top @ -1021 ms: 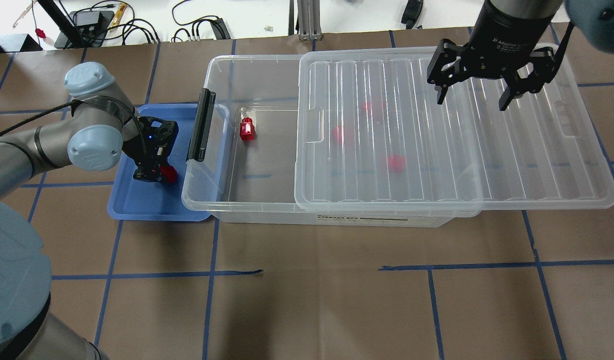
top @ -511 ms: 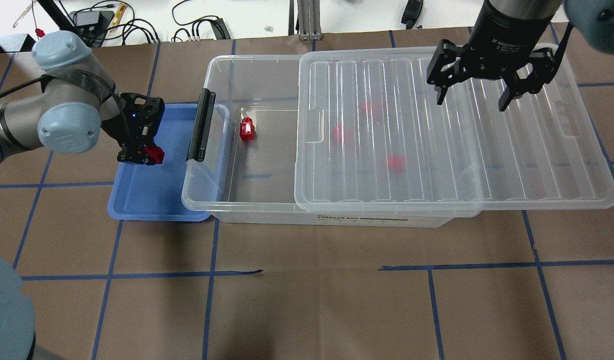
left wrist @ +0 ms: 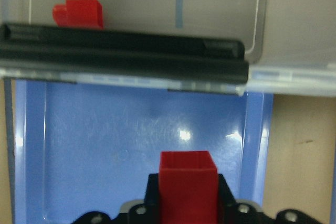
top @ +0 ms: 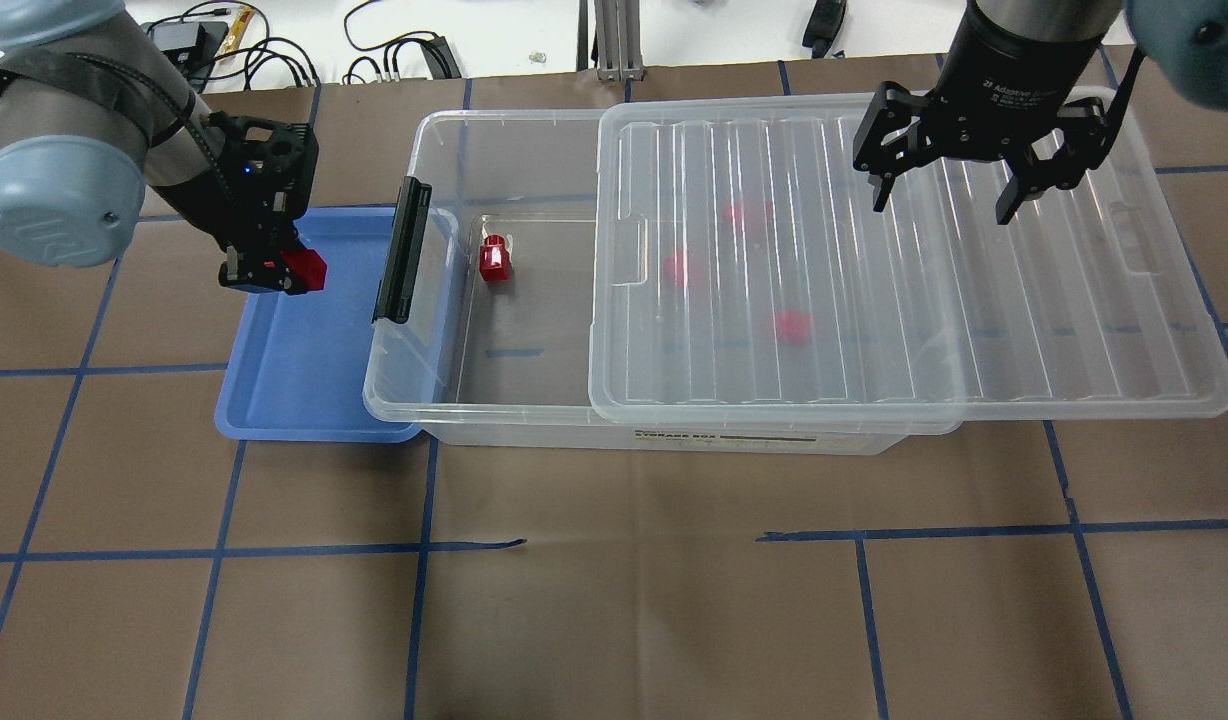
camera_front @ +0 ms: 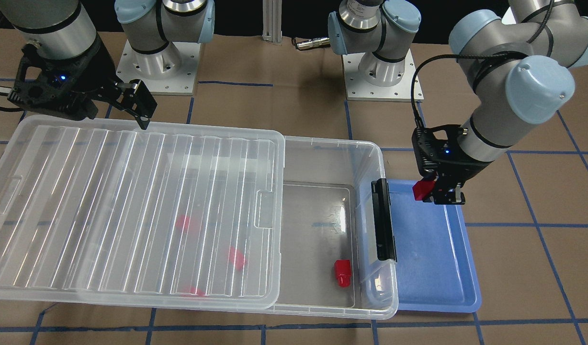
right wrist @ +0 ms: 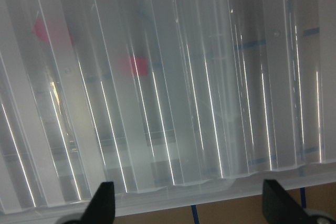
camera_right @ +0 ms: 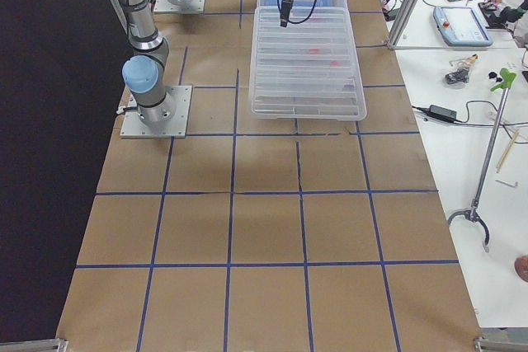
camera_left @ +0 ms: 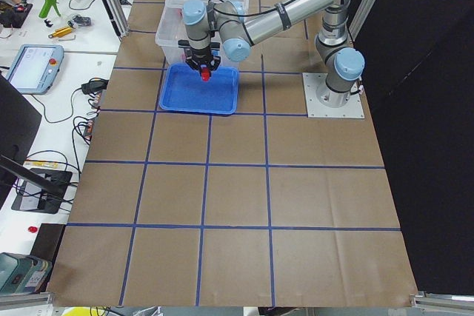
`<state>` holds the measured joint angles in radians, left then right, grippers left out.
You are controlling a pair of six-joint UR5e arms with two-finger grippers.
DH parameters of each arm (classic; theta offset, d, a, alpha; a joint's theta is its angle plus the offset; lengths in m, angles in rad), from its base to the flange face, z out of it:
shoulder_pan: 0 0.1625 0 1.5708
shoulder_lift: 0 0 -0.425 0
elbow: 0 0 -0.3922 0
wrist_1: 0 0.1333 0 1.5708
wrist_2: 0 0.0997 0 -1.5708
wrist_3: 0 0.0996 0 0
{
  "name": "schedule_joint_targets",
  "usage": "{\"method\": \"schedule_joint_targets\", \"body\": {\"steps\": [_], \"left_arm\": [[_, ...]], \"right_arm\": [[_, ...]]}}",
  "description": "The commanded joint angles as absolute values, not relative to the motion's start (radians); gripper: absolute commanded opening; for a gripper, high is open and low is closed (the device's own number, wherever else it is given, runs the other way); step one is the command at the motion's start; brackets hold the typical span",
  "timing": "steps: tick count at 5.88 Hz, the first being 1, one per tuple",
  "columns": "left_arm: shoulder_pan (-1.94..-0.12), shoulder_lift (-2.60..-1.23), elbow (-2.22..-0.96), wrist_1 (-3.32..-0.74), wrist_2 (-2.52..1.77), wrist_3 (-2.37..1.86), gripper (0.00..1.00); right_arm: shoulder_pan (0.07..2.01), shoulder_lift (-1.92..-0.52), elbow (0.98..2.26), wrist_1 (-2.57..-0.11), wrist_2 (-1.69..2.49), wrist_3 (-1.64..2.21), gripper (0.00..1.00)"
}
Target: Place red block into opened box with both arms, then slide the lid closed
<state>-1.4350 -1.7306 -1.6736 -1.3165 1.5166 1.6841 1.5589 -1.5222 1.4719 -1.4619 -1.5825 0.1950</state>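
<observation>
My left gripper (top: 282, 274) hangs above the blue tray (top: 294, 385), shut on a red block (top: 305, 269), which shows between the fingers in the left wrist view (left wrist: 188, 181). It is just left of the box's black latch bar (top: 401, 250). The clear box (top: 404, 405) is partly open at its left end. Another red block (top: 493, 260) lies on the box floor there. The ribbed lid (top: 1074, 320) covers the rest and overhangs to the right. Up to three red shapes (top: 792, 326) blur through it. My right gripper (top: 939, 195) is open above the lid's far side, holding nothing.
Brown paper with blue tape lines covers the table (top: 614, 600). Cables and small gear (top: 394, 50) lie beyond the far edge. Both arm bases (camera_front: 380, 62) stand behind the box in the front-facing view. The tray's floor is bare under the left gripper.
My left gripper has lifted the red block out of the tray's middle and moved it toward the tray's far end. The right gripper, box and lid have not moved.
</observation>
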Motion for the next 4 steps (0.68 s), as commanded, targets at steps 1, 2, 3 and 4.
{"method": "schedule_joint_targets", "body": {"steps": [1,2,3,4], "left_arm": [[-1.588,-1.739,-1.611,-1.322,1.488,1.495,0.1],[-1.644,-1.759,-1.617,-1.31,1.488,1.409,0.09],[-1.666,-1.794,-1.627,-1.278,1.464,1.395,0.09],[-1.669,-1.846,-1.655,-1.241,1.432,1.397,0.09]], "right_arm": [[1.559,-1.522,1.476,-1.462,-1.585,0.195,1.0],[1.559,-1.522,1.476,-1.462,-1.586,0.195,1.0],[1.559,-1.522,1.476,-1.462,-1.586,0.195,1.0],[1.559,-1.522,1.476,-1.462,-1.588,0.193,1.0]]}}
